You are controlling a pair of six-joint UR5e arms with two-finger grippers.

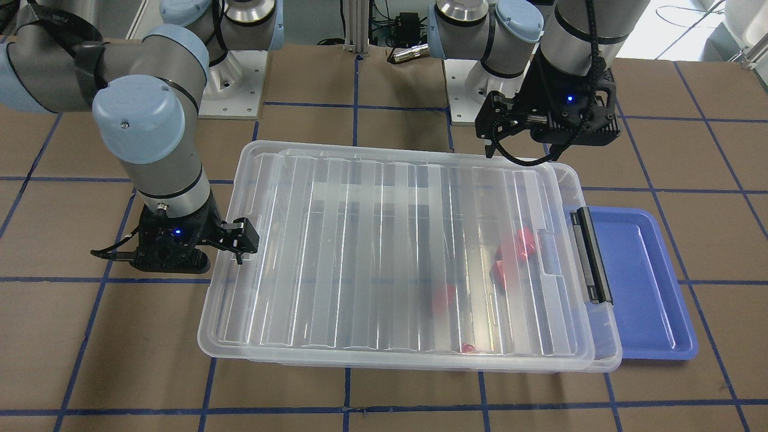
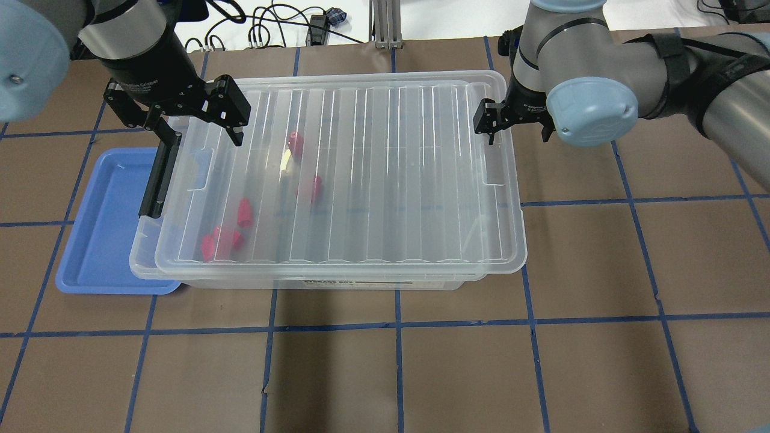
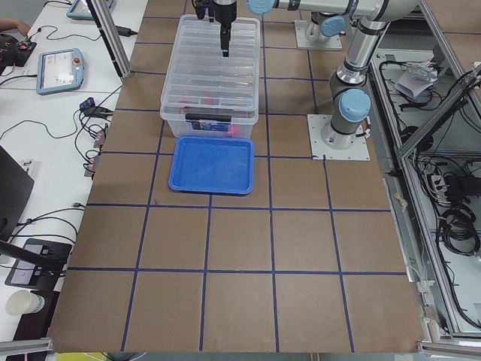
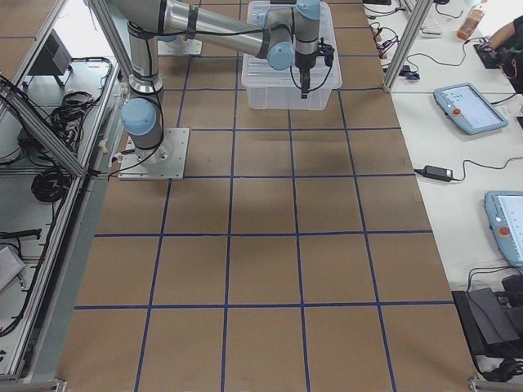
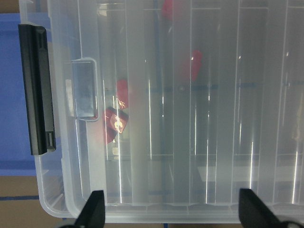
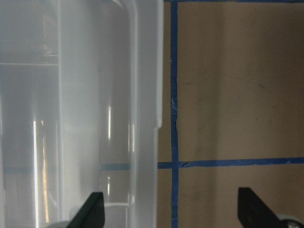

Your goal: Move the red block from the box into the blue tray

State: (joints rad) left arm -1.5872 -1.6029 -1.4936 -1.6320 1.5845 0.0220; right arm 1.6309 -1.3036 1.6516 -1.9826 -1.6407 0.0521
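Observation:
The box (image 2: 144, 264) is a clear bin with its ribbed lid (image 2: 373, 180) lying on it, slid a little toward the robot's right. Its black latch (image 2: 157, 177) is at the left end. Several red blocks show through the lid, such as one (image 2: 243, 211) near the latch end and others in the front-facing view (image 1: 522, 243) and the left wrist view (image 5: 116, 124). The blue tray (image 2: 96, 228) lies beside the latch end, partly under the box. My left gripper (image 2: 198, 135) is open above the lid's left end. My right gripper (image 2: 516, 133) is open, straddling the lid's right edge (image 6: 159, 95).
The table (image 2: 481, 361) is brown with a blue tape grid. The arm bases (image 1: 234, 84) stand behind the box. Operator tables with tablets (image 3: 60, 69) and cables lie beyond the table's side opposite the arm bases.

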